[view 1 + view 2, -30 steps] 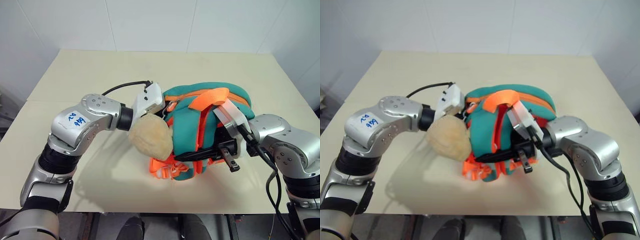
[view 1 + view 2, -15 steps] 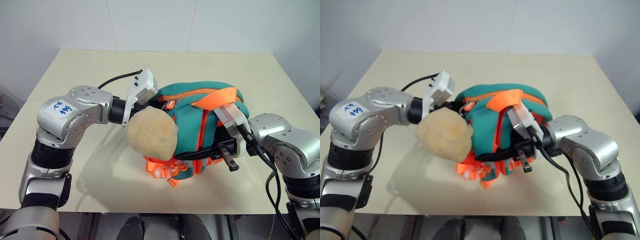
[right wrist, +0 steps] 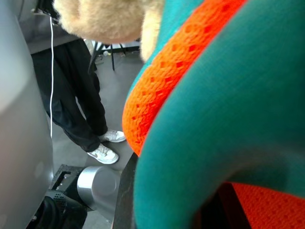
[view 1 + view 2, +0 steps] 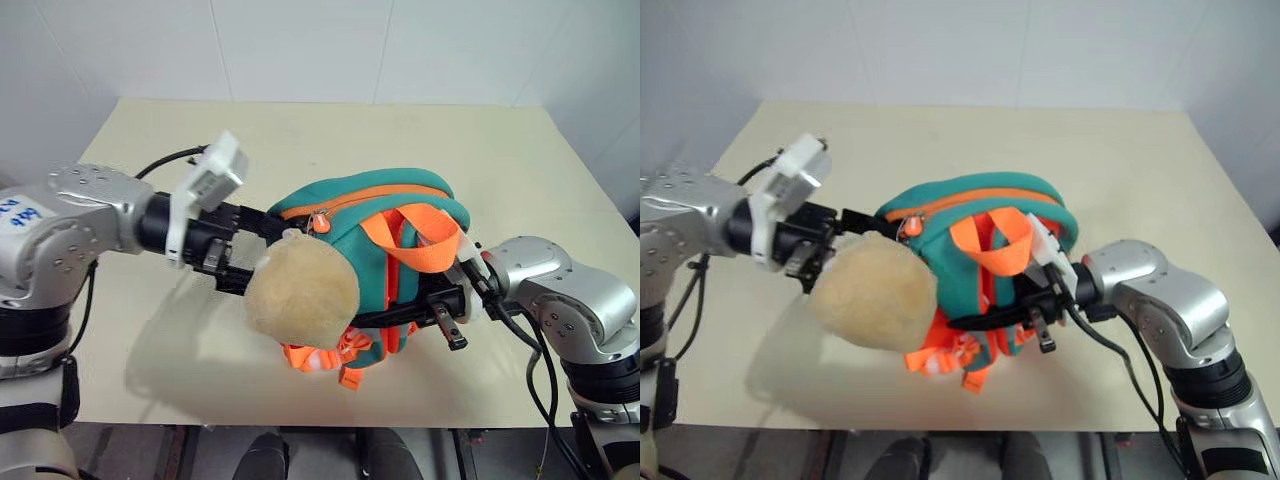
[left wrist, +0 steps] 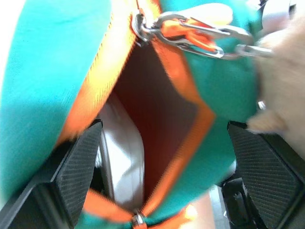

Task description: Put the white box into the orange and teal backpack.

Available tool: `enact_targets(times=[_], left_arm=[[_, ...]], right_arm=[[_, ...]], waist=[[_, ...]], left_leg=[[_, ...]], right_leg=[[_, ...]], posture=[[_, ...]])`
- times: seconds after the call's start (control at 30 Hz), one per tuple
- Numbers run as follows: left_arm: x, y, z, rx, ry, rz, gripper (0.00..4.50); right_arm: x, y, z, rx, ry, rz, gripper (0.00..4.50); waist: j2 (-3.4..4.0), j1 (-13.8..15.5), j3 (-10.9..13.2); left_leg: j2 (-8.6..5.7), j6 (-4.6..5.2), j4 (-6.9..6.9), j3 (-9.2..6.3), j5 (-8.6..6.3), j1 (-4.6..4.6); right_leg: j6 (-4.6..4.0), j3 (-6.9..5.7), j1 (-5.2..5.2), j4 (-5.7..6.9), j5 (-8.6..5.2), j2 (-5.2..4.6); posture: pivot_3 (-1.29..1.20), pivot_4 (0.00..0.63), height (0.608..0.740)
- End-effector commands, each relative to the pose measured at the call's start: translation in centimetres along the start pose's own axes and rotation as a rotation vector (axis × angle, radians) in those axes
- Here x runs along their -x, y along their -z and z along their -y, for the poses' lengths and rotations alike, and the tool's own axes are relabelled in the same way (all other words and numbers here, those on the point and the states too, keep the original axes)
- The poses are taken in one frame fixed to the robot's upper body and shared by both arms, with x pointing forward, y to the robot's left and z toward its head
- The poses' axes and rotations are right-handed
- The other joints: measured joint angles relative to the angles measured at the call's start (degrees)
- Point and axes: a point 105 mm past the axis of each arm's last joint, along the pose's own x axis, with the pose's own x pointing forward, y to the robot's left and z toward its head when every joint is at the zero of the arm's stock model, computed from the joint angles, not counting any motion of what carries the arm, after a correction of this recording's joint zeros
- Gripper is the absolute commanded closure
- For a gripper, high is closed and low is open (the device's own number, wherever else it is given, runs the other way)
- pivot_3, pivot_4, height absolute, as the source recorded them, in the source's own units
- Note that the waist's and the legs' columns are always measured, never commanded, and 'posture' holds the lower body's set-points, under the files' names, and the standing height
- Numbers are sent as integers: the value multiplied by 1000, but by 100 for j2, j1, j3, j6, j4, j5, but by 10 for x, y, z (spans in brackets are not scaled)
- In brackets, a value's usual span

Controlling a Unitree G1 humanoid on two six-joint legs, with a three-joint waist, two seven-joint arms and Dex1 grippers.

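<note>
The orange and teal backpack [image 4: 370,230] hangs just above the table, zipper side up, with its beige plush ball [image 4: 300,293] dangling in front. My right gripper [image 4: 447,310] is shut on the backpack's right side, teal fabric pinched between its fingers [image 3: 190,143]. My left gripper [image 4: 243,248] stands open at the backpack's left end, holding nothing. In the left wrist view its pads [image 5: 78,176] stand on either side of the unzipped mouth. The white box [image 5: 123,155] lies inside that mouth, against the dark lining.
The beige table [image 4: 500,150] spreads wide behind and to both sides of the backpack. Orange straps and buckles [image 4: 330,355] dangle under it. A person's legs and shoes [image 3: 90,124] stand on the floor beyond the table's edge.
My left gripper opened wide and drew back to the left and up, away from the backpack. The backpack tipped and shifted left, and the plush ball swung forward. The right gripper stayed put.
</note>
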Motion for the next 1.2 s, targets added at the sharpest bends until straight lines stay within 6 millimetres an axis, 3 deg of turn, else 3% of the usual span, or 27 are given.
enact_targets(times=[0.03,0.27,0.57,1.03,1.2], left_arm=[[10,-5,2,-28,-32,21,0],[29,-18,-1,-25,-86,109,0],[63,-47,13,-32,-116,290,0],[46,-58,49,41,-15,390,0],[34,-40,56,152,-40,304,0]], right_arm=[[-1,-6,0,43,1,12,4013],[-5,-2,3,42,7,10,4013],[-8,2,3,39,33,16,4013],[-10,7,5,23,50,26,4013],[-10,8,7,19,40,22,4013]], waist=[[0,9,0],[0,0,0],[0,-7,0],[0,-23,0],[1,-26,0]], left_leg=[[0,1,2,0,0,0],[-1,20,10,-5,-11,3],[-1,18,8,-6,-11,3],[1,8,9,-10,-12,10],[1,2,8,-7,-14,15]], right_leg=[[0,0,2,-1,0,0],[0,0,4,-3,0,1],[0,0,4,11,0,1],[-1,4,4,13,0,-1],[-3,10,3,6,-1,-1]], posture=[[0,150,740],[0,150,740],[0,150,740],[0,150,740],[0,150,740]])
